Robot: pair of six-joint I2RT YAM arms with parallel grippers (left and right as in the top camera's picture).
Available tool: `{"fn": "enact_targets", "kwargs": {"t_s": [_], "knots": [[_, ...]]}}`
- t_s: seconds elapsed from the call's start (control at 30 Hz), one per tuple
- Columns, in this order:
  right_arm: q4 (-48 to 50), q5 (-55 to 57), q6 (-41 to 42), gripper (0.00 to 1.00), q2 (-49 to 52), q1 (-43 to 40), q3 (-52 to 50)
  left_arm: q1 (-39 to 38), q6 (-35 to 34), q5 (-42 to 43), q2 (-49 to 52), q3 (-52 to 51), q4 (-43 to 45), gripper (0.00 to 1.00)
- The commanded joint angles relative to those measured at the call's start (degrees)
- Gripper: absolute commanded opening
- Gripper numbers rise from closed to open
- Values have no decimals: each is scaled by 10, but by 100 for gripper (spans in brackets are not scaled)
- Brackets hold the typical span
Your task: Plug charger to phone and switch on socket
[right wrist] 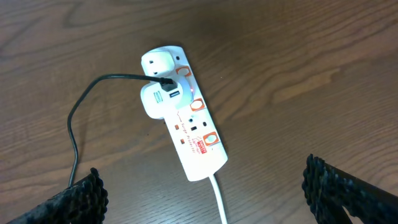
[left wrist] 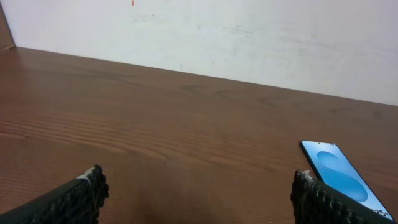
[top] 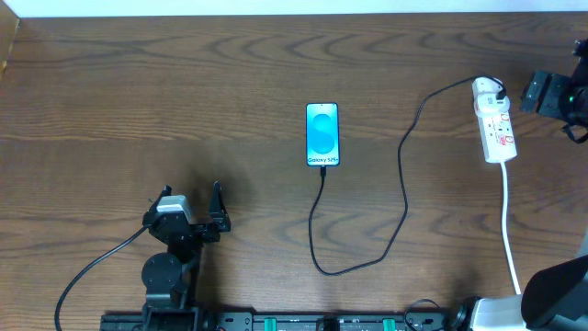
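The right gripper (right wrist: 202,190) hangs above the socket (right wrist: 186,118), wide open and empty. Better to close it first, then press squarely on the switch (right wrist: 182,71) beside the charger (right wrist: 93,93) plug.

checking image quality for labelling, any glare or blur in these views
Overhead: even light, phone screen bright yet its text readable. Left wrist: wall pale, phone cut off at the frame edge. Right wrist: socket sharp, no glare.
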Motion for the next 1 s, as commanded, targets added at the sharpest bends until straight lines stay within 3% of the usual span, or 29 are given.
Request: {"fn": "enact_targets", "kwargs": {"t_s": [0.0,0.53,0.8,0.97], "knots": [[0,0,7,99,-2,3,7,3,5,-7,-5,-5,-28,96],[-11,30,-12,99,-11,3,7,3,5,-7,-5,-5,-28,96],[4,0,-12,99,-84,5,4,3,5,-7,-5,-5,-28,96],[80,-66,-11,99,-160,17,-56,3,5,-7,-5,-5,-28,96]]}}
